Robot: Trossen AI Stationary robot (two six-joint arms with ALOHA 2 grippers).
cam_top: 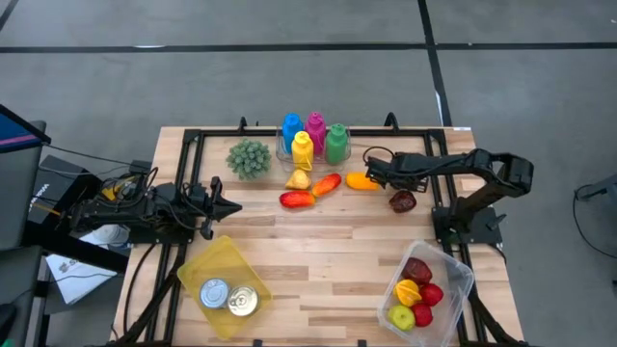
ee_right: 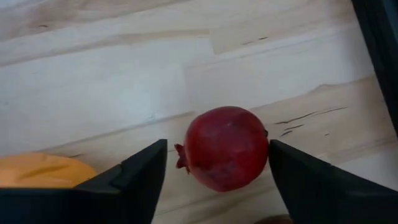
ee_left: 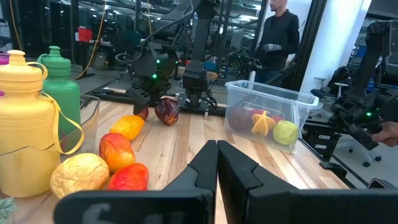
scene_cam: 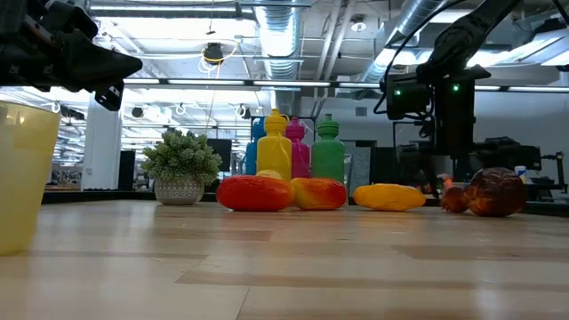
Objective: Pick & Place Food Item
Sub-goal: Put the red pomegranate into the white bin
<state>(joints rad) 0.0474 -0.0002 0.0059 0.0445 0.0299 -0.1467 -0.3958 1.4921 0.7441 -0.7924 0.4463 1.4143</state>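
Note:
A small red round fruit [ee_right: 225, 148] with a little crown lies on the wooden table beside an orange food item [ee_right: 37, 171]. My right gripper [ee_right: 217, 149] slants down over it from the table's right, open, with one finger on each side of the fruit. In the low view the fruit [scene_cam: 453, 197] sits next to a bigger dark red item [scene_cam: 496, 191]. In the high view my right gripper [cam_top: 374, 172] hides it. My left gripper [ee_left: 217, 152] is shut and empty, held level at the table's left [cam_top: 231, 205]. My right gripper comes at the small red fruit from above, slanting down, with the fruit resting on the table between its fingers. A gap shows between one finger [ee_right: 146, 165] and the fruit's crown. The other finger [ee_right: 292, 168] stands at the fruit's side; whether it touches, I cannot tell.
A clear bin [cam_top: 453, 265] with fruit stands at the near right. A yellow container [cam_top: 207, 260] with two cans is at the near left. Coloured bottles [cam_top: 313, 140] and a small plant [cam_top: 249, 157] stand at the back, with red, orange and yellow food items [cam_top: 313, 190] in front of them.

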